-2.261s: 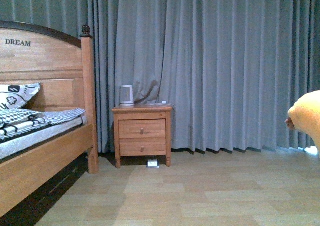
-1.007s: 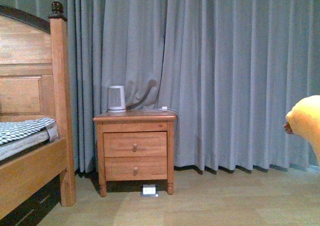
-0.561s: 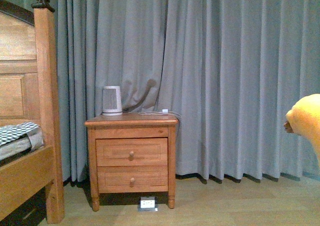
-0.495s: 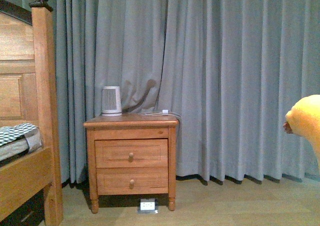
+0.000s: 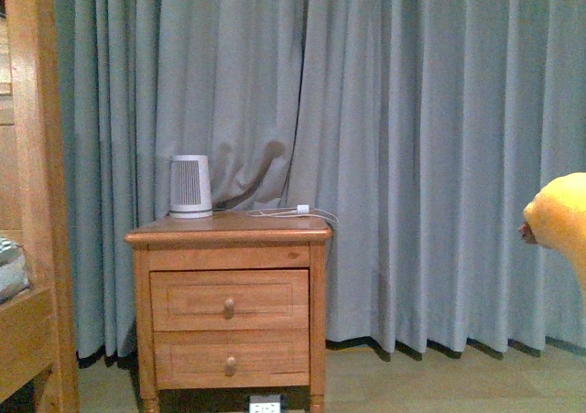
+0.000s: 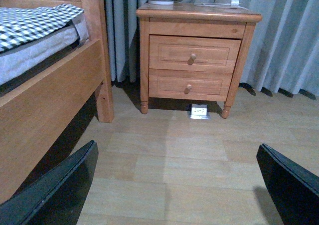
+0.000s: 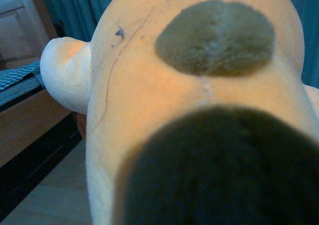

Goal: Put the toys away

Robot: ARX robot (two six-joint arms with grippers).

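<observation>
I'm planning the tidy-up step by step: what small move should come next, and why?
Probably roll a bit nearer the nightstand: the plush toy hangs in the air on the right, both drawers are shut, and the left hand is open, free.

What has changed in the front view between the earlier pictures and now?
The camera has come closer to the nightstand, which now looks larger and lower in the picture. The bed has slid almost out at the left edge. Nothing was visibly taken or released. The plush toy stays at the right edge, off the floor, and the white device still stands on the nightstand.
</observation>
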